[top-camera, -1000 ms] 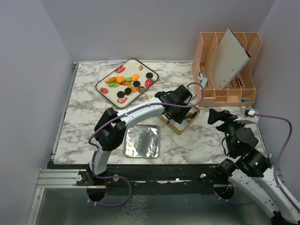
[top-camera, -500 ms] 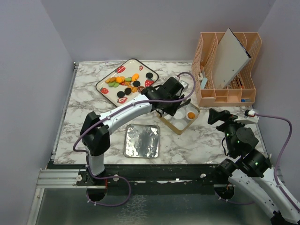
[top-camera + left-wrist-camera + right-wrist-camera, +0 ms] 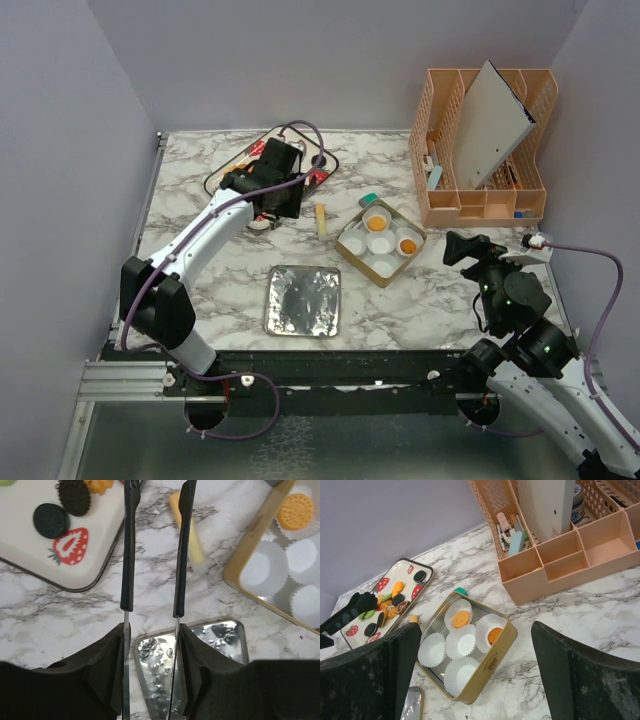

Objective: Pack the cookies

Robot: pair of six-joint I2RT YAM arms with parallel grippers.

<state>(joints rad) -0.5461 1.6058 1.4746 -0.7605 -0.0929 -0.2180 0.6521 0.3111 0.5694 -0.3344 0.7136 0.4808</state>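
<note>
Several cookies (image 3: 390, 605), orange, black and green, lie on the strawberry-print tray (image 3: 228, 178) at the back left. Two black ones (image 3: 50, 520) show in the left wrist view. My left gripper (image 3: 272, 190) (image 3: 151, 630) is shut on metal tongs (image 3: 131, 555) with black sleeves, above the tray's near edge. The tong blades stand apart with nothing between them; their tips run out of that view. The gold tin (image 3: 352, 252) holds white paper cups, two of them with an orange cookie (image 3: 377, 222) (image 3: 461, 619) (image 3: 295, 511) each. My right gripper (image 3: 470, 250) (image 3: 475, 627) is open near the right front, facing the tin.
The tin's silver lid (image 3: 303, 300) lies flat near the front edge. A yellow stick (image 3: 322, 218) and a teal item (image 3: 368, 200) lie between tray and tin. A peach desk organizer (image 3: 485, 150) stands at the back right.
My left arm has swung left from over the tin to the tray, with the tongs still in its grip. The tin is now uncovered. The right arm has not moved.
</note>
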